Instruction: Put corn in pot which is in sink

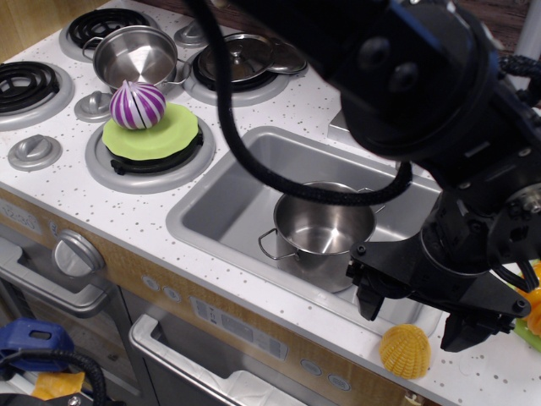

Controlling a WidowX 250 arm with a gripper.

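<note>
The corn (405, 351) is a small yellow bumpy piece lying on the white speckled countertop near its front edge, right of the sink. The pot (324, 228) is a shiny steel pot with wire loop handles, standing empty in the grey sink (221, 203). My gripper (416, 317) is open, its two black fingers (368, 299) spread apart just above and to either side of the corn. It holds nothing. The arm hides the right part of the sink.
A second steel pot (135, 55) stands between the burners. A purple-and-white striped vegetable (138, 106) sits on a green plate (173, 131). A steel lid (241, 57) lies on the back burner. An orange item (534, 309) shows at the right edge.
</note>
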